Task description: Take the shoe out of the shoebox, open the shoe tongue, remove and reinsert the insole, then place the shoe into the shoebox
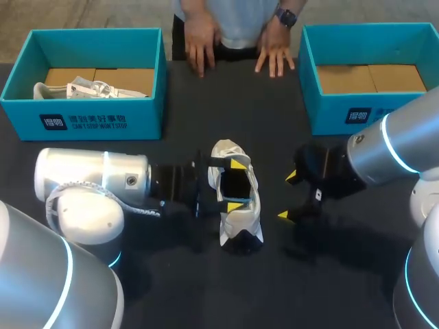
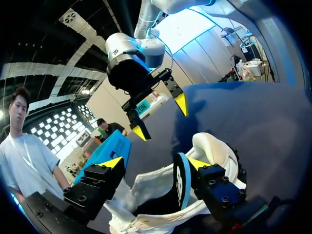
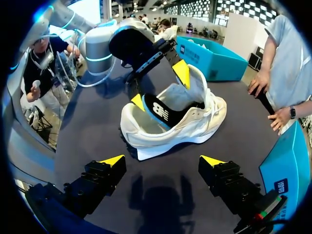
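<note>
head view: a white shoe (image 1: 230, 223) lies on the dark desk (image 1: 171, 288), out of any box. my left tool (image 1: 237, 184) sits over the shoe's opening with its two yellow tips spread apart. a dark insole (image 1: 235, 192) stands in the opening between them. my right tool (image 1: 287, 196) sits just beside the shoe, tips apart, holding nothing. well beyond the shoe are two blue boxes: the first shoebox (image 1: 82, 120) holds another shoe (image 1: 75, 89), and the second shoebox (image 1: 343, 113) shows its cardboard floor. a person's hands (image 1: 202, 44) rest on the desk beyond the shoe, between the boxes.

left wrist view: the insole, black with a blue rim, stands on edge inside the shoe, just beside one finger. the other finger is well apart from it, so this tool is not clamped on it.

right wrist view: the shoe lies ahead of the right tool, with nothing between the tool's spread fingers.

the step in hand appears to be the insole work. whether it is coming out or going back in cannot be told. the next move likely calls for the left tool to close on the insole's raised edge while the right tool steadies the shoe.
</note>
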`<state>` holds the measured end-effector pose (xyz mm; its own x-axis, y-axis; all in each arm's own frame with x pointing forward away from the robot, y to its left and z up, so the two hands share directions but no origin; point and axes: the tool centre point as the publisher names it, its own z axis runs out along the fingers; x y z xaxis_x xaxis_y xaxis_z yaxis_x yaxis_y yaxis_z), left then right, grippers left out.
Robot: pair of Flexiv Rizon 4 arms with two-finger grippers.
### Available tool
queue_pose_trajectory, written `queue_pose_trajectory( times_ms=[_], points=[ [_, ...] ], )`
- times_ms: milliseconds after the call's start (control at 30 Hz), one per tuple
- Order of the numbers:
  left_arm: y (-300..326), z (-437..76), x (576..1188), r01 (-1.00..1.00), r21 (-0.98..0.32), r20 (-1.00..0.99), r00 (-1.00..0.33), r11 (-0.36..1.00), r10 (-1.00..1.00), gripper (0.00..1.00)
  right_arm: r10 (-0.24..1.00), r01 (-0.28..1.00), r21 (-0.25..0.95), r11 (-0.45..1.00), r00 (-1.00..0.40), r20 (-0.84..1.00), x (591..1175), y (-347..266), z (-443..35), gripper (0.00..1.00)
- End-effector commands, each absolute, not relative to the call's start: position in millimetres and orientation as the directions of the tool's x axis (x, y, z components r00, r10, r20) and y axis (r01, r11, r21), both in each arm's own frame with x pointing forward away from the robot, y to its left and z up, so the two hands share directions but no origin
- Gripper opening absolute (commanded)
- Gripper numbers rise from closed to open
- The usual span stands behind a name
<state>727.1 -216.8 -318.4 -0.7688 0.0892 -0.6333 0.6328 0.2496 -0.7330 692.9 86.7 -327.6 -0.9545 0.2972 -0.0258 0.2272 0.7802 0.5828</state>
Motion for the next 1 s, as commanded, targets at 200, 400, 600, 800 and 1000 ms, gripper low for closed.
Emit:
queue_pose_trajectory(
  times_ms=[200,400,600,800,1000],
  points=[
    [-218.9,-310.7,728.0,0.644,-0.727,-0.646,-0.759,0.238,0.081,0.77,0.304,0.231,0.587,0.776,-0.952,-0.027,690.1,84.4,-328.3,1.0],
    [-225.0,-301.1,728.5,0.645,-0.734,-0.648,-0.759,0.214,0.065,0.78,0.305,0.233,0.589,0.774,-0.952,-0.024,689.9,83.7,-329.1,1.0],
    [-225.9,-296.6,723.1,0.581,-0.794,-0.584,-0.811,0.179,0.039,0.73,0.307,0.235,0.59,0.772,-0.952,-0.023,689.4,82.9,-329.4,1.0],
    [-225.0,-298.2,720.2,0.502,-0.848,-0.496,-0.864,0.169,0.082,0.73,0.308,0.237,0.59,0.772,-0.951,-0.021,688.2,82.7,-330.9,1.0],
    [-226.5,-290.8,718.2,0.48,-0.865,-0.474,-0.877,0.144,0.075,0.78,0.308,0.239,0.591,0.771,-0.951,-0.018,687.4,83.9,-332.3,1.0]
  ],
)
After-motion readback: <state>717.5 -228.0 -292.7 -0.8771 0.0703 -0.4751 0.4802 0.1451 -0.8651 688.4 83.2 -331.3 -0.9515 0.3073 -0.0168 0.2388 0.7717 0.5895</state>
